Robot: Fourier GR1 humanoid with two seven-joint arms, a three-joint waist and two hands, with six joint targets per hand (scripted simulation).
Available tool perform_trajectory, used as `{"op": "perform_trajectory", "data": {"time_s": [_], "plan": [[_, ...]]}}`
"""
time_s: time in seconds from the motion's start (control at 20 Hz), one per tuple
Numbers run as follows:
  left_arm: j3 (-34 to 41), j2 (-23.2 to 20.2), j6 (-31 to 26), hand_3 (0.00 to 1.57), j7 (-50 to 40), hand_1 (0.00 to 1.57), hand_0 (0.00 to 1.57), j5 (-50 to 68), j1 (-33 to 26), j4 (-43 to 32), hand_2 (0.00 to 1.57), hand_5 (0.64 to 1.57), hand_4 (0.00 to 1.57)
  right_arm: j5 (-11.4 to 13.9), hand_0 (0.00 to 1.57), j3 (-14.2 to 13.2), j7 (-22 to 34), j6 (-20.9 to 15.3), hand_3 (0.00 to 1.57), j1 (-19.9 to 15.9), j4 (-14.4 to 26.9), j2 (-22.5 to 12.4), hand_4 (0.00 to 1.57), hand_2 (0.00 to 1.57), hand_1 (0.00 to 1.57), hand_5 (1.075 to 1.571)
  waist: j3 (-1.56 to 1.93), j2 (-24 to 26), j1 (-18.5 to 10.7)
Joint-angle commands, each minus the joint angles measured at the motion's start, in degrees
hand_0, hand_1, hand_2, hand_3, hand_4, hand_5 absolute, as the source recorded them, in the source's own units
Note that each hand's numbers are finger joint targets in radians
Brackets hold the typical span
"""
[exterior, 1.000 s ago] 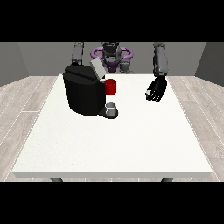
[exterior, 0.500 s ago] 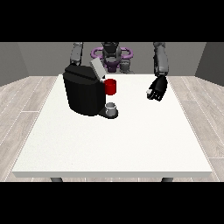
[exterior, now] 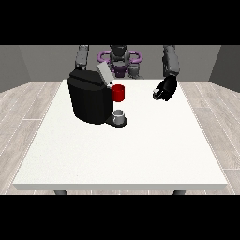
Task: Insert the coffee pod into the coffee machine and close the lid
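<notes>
The black coffee machine (exterior: pixel 89 101) stands on the left half of the table, its grey lid (exterior: pixel 103 73) tilted up and open. A red part (exterior: pixel 119 93) sticks out of its front, above a small grey cup (exterior: pixel 120 116) on the machine's base. The hand at the view's right (exterior: pixel 166 88) hovers over the table to the right of the machine, fingers curled round a small pale coffee pod (exterior: pixel 156 94). At the view's left only the upper arm (exterior: pixel 82 57) shows; its hand is hidden behind the machine.
The white table (exterior: pixel 140 154) stretches towards the camera in front of the machine. The robot's torso (exterior: pixel 119 61) stands behind the far edge. Wooden floor surrounds the table.
The hand at the view's right has risen a little and shifted slightly towards the machine, still holding the pod. The machine and the cup have not moved.
</notes>
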State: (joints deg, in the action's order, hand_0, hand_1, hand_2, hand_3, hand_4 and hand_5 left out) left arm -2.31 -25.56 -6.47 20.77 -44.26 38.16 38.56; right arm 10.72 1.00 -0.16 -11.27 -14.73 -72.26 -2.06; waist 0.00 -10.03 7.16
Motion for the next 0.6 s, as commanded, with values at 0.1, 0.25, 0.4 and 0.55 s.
{"op": "perform_trajectory", "data": {"time_s": [0.1,0.25,0.4,0.55], "plan": [[0.2,1.4,-8.1,1.32,-2.8,1.4,1.4,0.8,4.3,2.0,1.39,1.571,0.5,0.5,0.0,-1.4,-1.4,-1.6,0.0,-0.2,5.4,0.5,0.0,0.0,0.0,1.571,0.02,3.6,-1.3],[0.9,1.5,-11.7,1.33,-5.2,1.4,1.4,1.5,8.3,3.0,1.39,1.571,0.54,0.5,0.0,-1.7,-2.9,0.0,0.0,-0.8,7.3,-0.9,0.0,0.0,0.0,1.571,0.02,3.5,-0.4],[0.1,4.2,-13.6,1.33,-9.0,1.42,1.42,1.1,10.3,5.1,1.4,1.571,0.53,0.4,0.0,-1.6,-6.4,-0.5,0.0,0.3,9.1,0.2,0.0,0.0,0.0,1.571,0.04,5.6,-0.6],[-0.3,6.9,-11.3,1.33,-10.4,1.42,1.42,-0.3,8.5,5.1,1.4,1.571,0.53,-0.6,0.0,-2.2,-1.3,1.6,0.0,-1.9,7.1,-1.3,0.0,0.0,0.0,1.571,0.01,6.1,0.1]]}}
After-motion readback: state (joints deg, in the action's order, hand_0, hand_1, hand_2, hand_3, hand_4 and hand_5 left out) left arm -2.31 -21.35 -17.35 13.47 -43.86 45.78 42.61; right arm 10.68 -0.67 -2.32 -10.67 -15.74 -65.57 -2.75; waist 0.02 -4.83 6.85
